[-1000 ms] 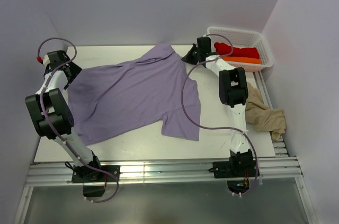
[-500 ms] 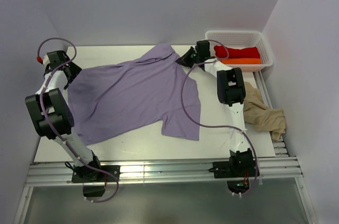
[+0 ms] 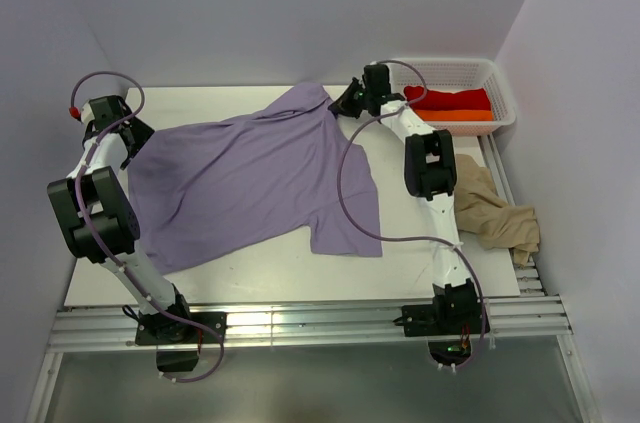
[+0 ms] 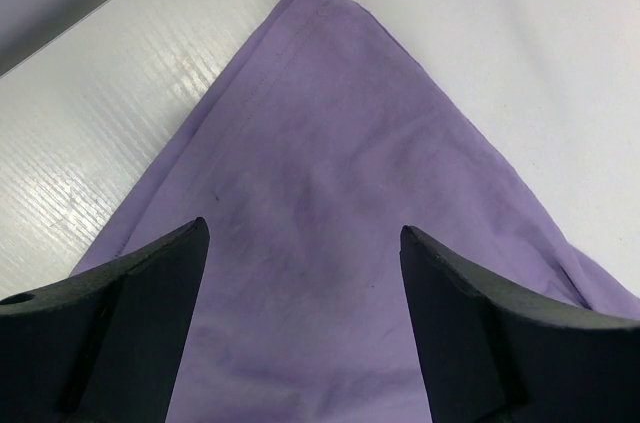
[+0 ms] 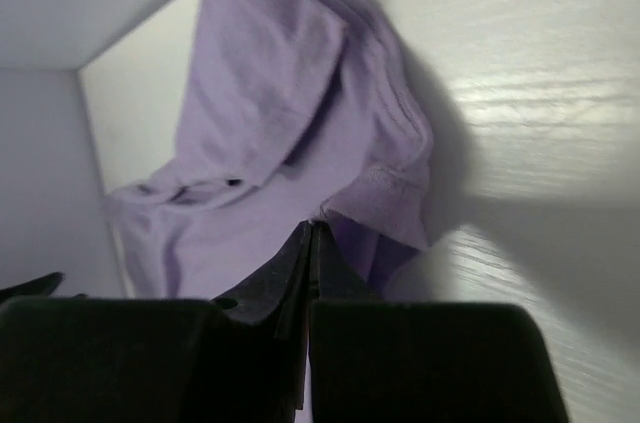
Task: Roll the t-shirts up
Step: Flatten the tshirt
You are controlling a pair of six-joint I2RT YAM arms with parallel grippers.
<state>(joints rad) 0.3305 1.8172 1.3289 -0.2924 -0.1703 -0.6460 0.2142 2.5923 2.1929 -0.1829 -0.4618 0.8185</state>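
lavender t-shirt (image 3: pixel 250 178) shifted left at its far edge, pinched by right gripper (image 5: pixel 311 231); left gripper (image 4: pixel 300 238) hangs open; spreading, not rolling yet

Bright, even overhead light; glare on table (image 4: pixel 80 133); close fingers (image 5: pixel 285 278) blurred, shadowed.

— What colour is the spread-out shirt?
— That's the lavender t-shirt (image 3: pixel 250 178): plain, no print, darker in its folds.
— And the basket (image 3: pixel 503 93)?
— White mesh. Inside lie a red t-shirt (image 3: pixel 455 97) and an orange t-shirt (image 3: pixel 460 115), both plain.
— The crumpled one?
— The beige t-shirt (image 3: pixel 497 215), plain tan.
— The table (image 3: pixel 420 253)?
— White, with faint fine lines. The arms (image 3: pixel 432 158) are black and white, their cables (image 3: pixel 345 183) greyish purple, and the left gripper (image 4: pixel 303 243) has black fingers (image 4: pixel 130 313).
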